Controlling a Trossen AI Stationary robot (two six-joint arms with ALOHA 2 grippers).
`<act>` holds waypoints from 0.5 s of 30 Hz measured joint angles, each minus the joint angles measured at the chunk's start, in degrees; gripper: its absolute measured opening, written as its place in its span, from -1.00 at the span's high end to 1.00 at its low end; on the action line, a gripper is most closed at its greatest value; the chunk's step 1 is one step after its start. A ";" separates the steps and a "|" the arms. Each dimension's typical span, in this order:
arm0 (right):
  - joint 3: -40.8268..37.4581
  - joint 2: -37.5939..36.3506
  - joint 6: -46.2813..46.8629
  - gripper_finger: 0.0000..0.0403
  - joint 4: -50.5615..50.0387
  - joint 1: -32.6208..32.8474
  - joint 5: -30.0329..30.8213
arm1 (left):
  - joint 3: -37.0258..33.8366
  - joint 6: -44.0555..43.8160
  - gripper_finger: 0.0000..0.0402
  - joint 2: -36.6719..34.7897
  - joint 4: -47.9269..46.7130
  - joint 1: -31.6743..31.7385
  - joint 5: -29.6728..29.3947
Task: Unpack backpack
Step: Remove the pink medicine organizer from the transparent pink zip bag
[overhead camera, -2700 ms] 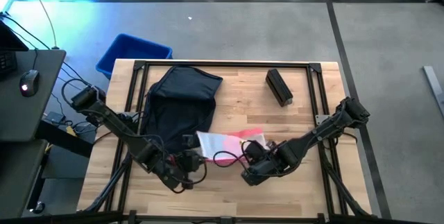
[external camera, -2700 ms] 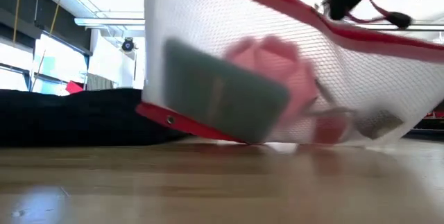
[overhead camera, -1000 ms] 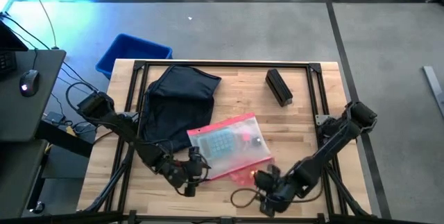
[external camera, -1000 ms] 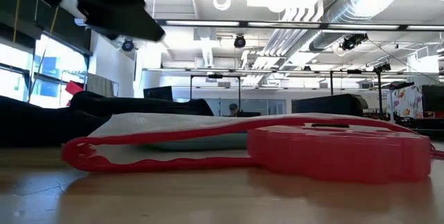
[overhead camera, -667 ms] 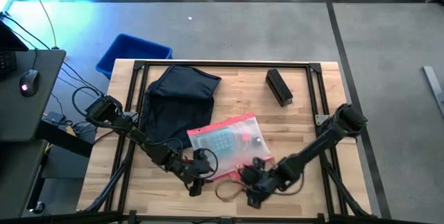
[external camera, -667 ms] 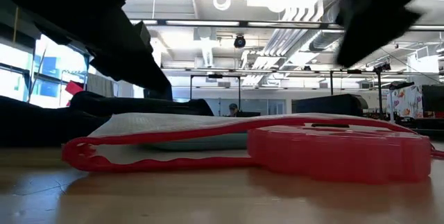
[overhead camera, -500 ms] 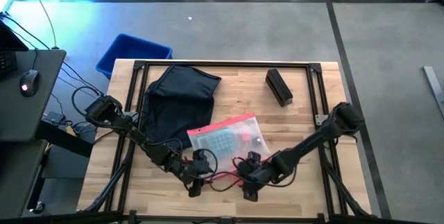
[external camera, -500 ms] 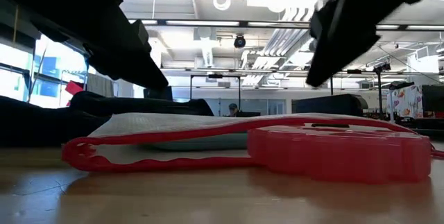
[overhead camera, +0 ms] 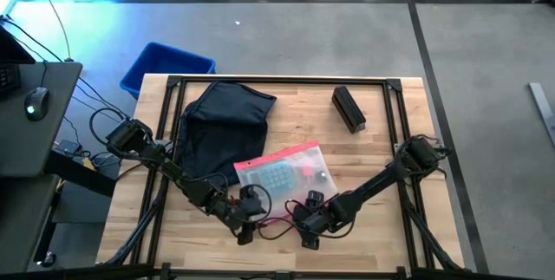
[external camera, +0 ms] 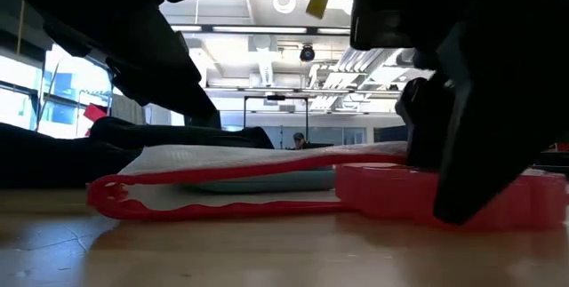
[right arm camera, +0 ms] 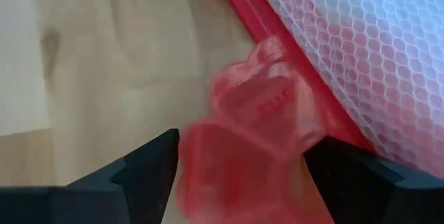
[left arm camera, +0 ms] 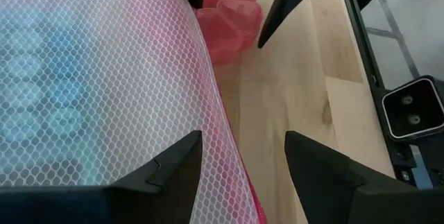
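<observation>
The dark navy backpack lies flat at the table's far left, and it shows as a dark mound in the low view. A white mesh pouch with red trim lies on the wood in front of it. A red translucent case rests against the pouch's near edge. My right gripper is open, with one finger on each side of that case. My left gripper hovers open over the pouch's red near edge, left of the case. My right gripper comes at the red case slanting down from the table's right, its open fingers either side of it. The case lies on the wood beside the pouch. I cannot tell whether a finger touches it.
A small black box lies at the far right of the table. A blue bin stands on the floor beyond the far left corner. A black frame rail runs along the table's far edge. Bare wood lies to the right of the pouch.
My right gripper has swung from the table's near edge toward the left and slightly farther in, ending at the red case. In the low view the case and the pouch's near edge have shifted a little toward the right.
</observation>
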 joint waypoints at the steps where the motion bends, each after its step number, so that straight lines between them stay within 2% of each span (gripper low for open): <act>1: 0.01 0.25 0.20 -0.40 0.01 0.03 0.29 | 0.00 -0.01 0.07 0.00 -0.09 0.00 -0.02; 4: 0.04 0.65 1.45 -0.30 -0.21 0.04 0.65 | 0.00 0.03 0.07 0.00 -0.13 0.07 -0.08; 9: 1.54 0.80 7.10 0.08 -4.15 0.11 -1.65 | 0.00 -2.32 0.08 0.00 -1.85 0.07 -2.03; 15: 7.19 1.47 8.97 0.09 -9.75 1.27 -6.43 | 0.00 -7.84 0.15 0.00 -6.78 0.66 -7.52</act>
